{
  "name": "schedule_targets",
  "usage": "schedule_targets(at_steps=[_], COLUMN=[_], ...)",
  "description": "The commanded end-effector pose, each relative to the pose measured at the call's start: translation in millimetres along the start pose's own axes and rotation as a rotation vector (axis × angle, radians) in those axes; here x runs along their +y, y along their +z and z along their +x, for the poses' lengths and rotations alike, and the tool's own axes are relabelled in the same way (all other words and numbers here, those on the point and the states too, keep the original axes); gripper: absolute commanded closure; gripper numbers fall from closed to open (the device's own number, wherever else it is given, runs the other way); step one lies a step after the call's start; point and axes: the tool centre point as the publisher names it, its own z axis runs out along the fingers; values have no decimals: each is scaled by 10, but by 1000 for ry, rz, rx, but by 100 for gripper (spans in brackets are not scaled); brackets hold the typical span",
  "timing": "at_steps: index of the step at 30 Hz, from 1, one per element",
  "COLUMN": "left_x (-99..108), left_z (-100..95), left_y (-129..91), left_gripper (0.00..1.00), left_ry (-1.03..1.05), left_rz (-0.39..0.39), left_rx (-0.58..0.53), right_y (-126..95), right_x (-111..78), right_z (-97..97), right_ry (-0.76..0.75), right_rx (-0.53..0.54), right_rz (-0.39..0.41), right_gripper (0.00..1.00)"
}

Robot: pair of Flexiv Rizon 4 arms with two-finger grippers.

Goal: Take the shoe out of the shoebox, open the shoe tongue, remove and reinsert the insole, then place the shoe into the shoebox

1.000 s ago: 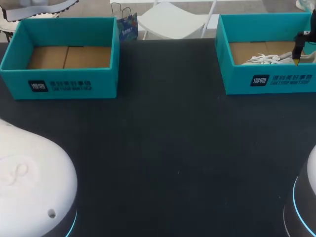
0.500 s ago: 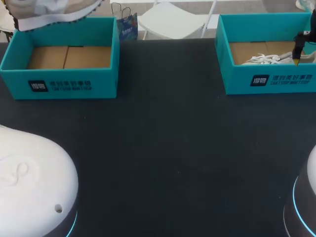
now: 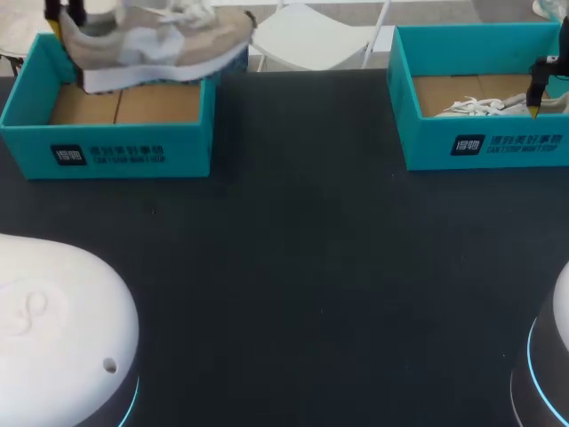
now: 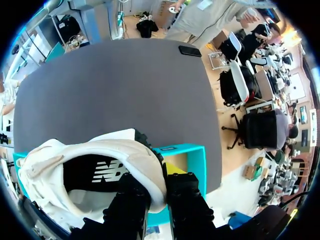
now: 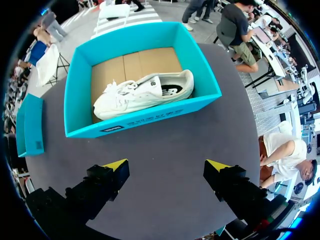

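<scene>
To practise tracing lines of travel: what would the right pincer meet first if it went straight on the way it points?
Probably the front wall of the teal shoebox, or the table just before it; depth is unclear.

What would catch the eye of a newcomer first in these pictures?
First the beige shoe, held in the air above the left shoebox by the left gripper, which clamps its heel. Then the white shoe lying in the right shoebox, with the open right gripper hanging near it.

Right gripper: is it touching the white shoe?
Apart. Right wrist view shows the right gripper open, well clear of the white shoe lying in its teal box.
</scene>
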Motion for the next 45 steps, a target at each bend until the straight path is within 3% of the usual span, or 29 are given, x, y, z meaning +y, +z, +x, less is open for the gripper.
schedule_targets(at_steps=[1, 8, 17, 26, 34, 38, 43, 45], left_x=[-365, -520, -854, -1160, -1373, -1456, -1504, -1470], left_z=[-288, -774, -1630, -2339, -2715, -2810, -2912, -2940], left_y=[-62, -83, -159, -91, 43, 185, 510, 633], left_gripper=[100, 100, 100, 100, 100, 100, 100, 100], left_ry=[-19, 10, 90, 192, 247, 266, 254, 244], left_rz=[-247, -233, -230, -221, -193, -196, -242, -210], left_rx=[13, -18, -101, -76, -44, -16, 22, 31], right_y=[4, 4, 4, 4, 4, 4, 4, 4], right_x=[1, 1, 1, 1, 1, 1, 1, 1], right_z=[4, 4, 4, 4, 4, 4, 4, 4], right_ry=[1, 1, 1, 1, 1, 1, 1, 1], right_rx=[0, 0, 0, 0, 0, 0, 0, 0], right_rz=[0, 0, 0, 0, 0, 0, 0, 0], right_gripper=[0, 0, 0, 0, 0, 0, 0, 0])
